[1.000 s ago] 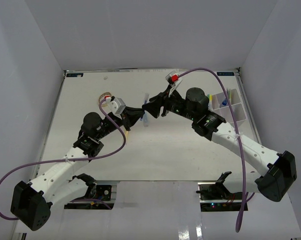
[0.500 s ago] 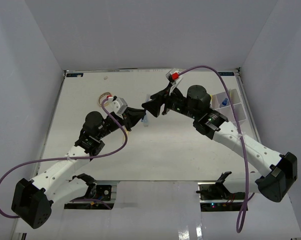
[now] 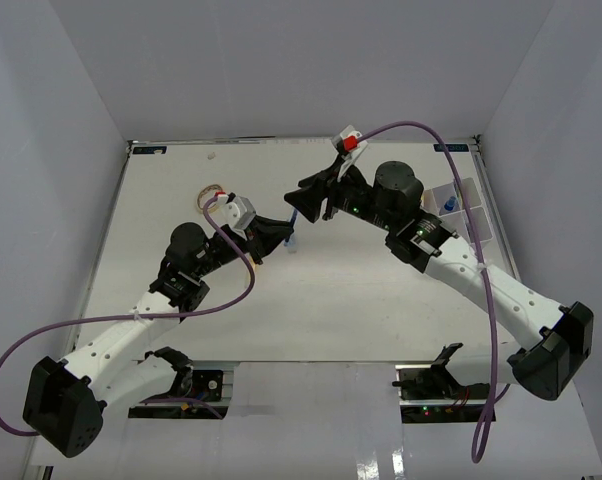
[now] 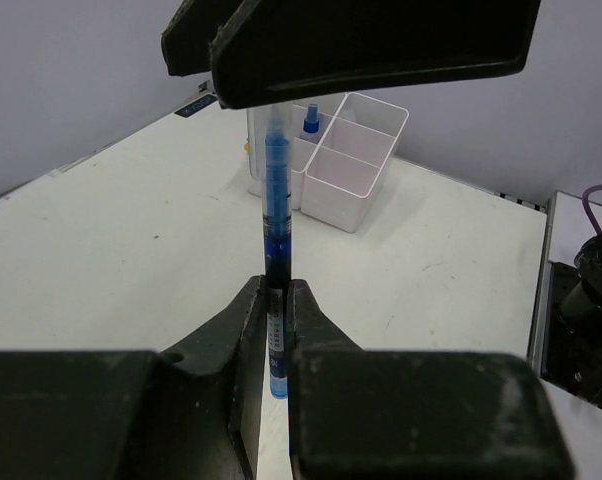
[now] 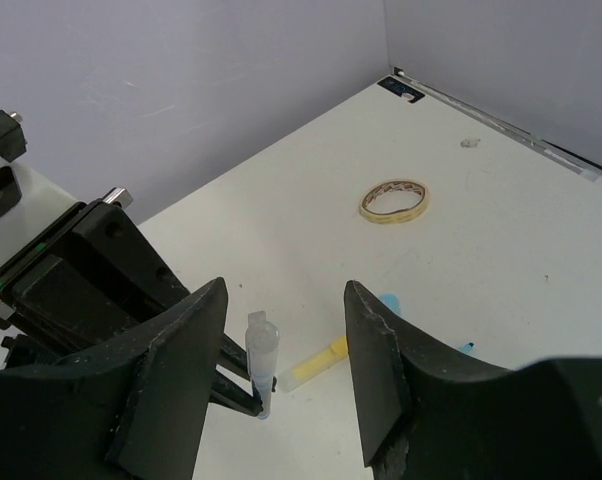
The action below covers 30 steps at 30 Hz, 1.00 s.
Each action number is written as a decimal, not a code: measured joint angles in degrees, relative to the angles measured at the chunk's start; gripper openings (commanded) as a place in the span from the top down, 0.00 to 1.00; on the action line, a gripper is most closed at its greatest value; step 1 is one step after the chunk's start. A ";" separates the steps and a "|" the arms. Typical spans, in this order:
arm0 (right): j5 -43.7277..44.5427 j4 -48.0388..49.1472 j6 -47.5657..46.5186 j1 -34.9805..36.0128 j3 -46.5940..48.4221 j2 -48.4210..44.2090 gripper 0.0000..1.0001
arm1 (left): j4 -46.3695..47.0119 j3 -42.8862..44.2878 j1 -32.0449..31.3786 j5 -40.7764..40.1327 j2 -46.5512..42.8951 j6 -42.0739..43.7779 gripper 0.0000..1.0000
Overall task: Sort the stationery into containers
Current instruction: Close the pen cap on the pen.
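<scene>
We see the left claw (image 4: 276,300) clenched on a thin blue translucent pen (image 4: 277,190), holding it upright over the white desk (image 4: 121,250). The right claw (image 5: 286,305) hangs released, jaws spread wide either side of the pen's clear top end. Farther off stands the white translucent plastic organizer box (image 4: 359,208), a small blue bottle (image 4: 310,118) in one compartment.

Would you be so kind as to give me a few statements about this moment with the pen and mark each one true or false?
1. The left gripper is shut on the blue pen, holding it upright. True.
2. The right gripper is clamped on the pen. False: its jaws are open, either side of the pen's top.
3. The tan loop lies in the organizer box. False: it lies on the table.
4. A small blue bottle stands in the box. True.
</scene>
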 measured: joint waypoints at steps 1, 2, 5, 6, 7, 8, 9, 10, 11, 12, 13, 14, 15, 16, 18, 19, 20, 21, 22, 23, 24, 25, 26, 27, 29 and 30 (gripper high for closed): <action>-0.02 -0.17 -0.02 0.00 0.00 0.20 0.46 | 0.00 0.00 0.00 0.13 0.00 -0.02 1.00; -0.02 -0.28 -0.07 0.00 0.00 0.35 0.48 | 0.00 0.00 0.00 0.20 0.00 -0.09 1.00; -0.13 -0.68 -0.11 0.00 0.00 0.70 0.54 | 0.00 0.00 0.00 0.37 0.00 -0.20 1.00; -0.20 -0.83 -0.11 0.00 0.00 0.72 0.55 | 0.00 0.00 0.00 0.42 0.00 -0.22 1.00; -0.22 -0.94 -0.07 0.00 0.00 0.72 0.58 | 0.00 0.02 0.00 0.50 0.00 -0.26 1.00; -0.22 -0.96 -0.11 0.00 0.00 0.72 0.60 | 0.00 0.02 0.00 0.55 0.00 -0.35 1.00; -0.24 -0.98 -0.11 0.00 0.00 0.72 0.62 | 0.00 0.02 0.00 0.55 0.00 -0.39 1.00; -0.26 -0.98 -0.04 0.00 0.00 0.72 0.65 | -0.04 0.02 0.00 0.55 0.00 -0.42 1.00; -0.26 -0.98 -0.09 0.00 0.00 0.72 0.67 | -0.07 0.02 0.00 0.55 0.00 -0.44 1.00; -0.31 -0.98 -0.11 0.00 0.00 0.72 0.70 | -0.07 0.02 0.00 0.57 0.00 -0.48 1.00; -0.39 -0.98 -0.13 0.02 0.00 0.72 0.72 | -0.07 0.02 0.00 0.57 0.00 -0.52 1.00; -0.52 -0.98 -0.09 0.04 0.00 0.72 0.74 | -0.09 0.02 0.00 0.57 0.00 -0.57 1.00; -0.66 -0.98 -0.04 0.04 0.00 0.72 0.75 | -0.11 0.02 0.00 0.57 0.00 -0.59 1.00; -0.70 -0.98 -0.04 0.04 0.00 0.72 0.78 | -0.11 0.02 0.00 0.57 0.00 -0.59 1.00; -1.16 -0.96 0.17 0.07 0.00 0.72 0.81 | -0.24 0.02 0.00 0.55 0.00 -0.59 1.00; -1.44 -0.94 0.17 0.11 0.00 0.72 0.85 | -0.33 0.02 0.00 0.57 0.00 -0.59 1.00; -1.73 -0.90 0.26 0.17 0.00 0.72 0.86 | -0.42 0.02 0.00 0.59 0.00 -0.59 1.00; -1.79 -0.90 0.33 0.26 0.00 0.72 0.88 | -0.46 0.02 0.00 0.61 0.00 -0.61 1.00; -1.95 -0.87 0.31 0.26 0.00 0.72 0.90 | -0.48 0.02 0.00 0.68 0.00 -0.61 1.00; -2.01 -0.87 0.31 0.26 0.00 0.72 0.90 | -0.48 0.02 0.00 0.76 0.00 -0.63 1.00; -2.19 -0.87 0.31 0.26 0.00 0.72 0.91 | -0.48 0.04 0.00 0.81 0.00 -0.66 1.00; -2.23 -0.87 0.31 0.26 0.00 0.70 0.92 | -0.50 0.04 0.00 0.83 0.00 -0.68 1.00; -2.38 -0.87 0.28 0.26 0.00 0.72 0.92 | -0.52 0.04 0.00 0.90 0.00 -0.76 1.00; -2.43 -0.90 0.31 0.26 0.00 0.72 0.92 | -0.55 0.04 0.00 0.96 0.00 -0.81 1.00; -2.47 -0.92 0.31 0.26 -0.07 0.72 0.92 | -0.66 0.07 0.00 1.01 0.00 -0.87 1.00; -2.58 -0.94 0.31 0.26 -0.11 0.72 0.92 | -0.81 0.09 0.00 1.03 0.00 -0.94 1.00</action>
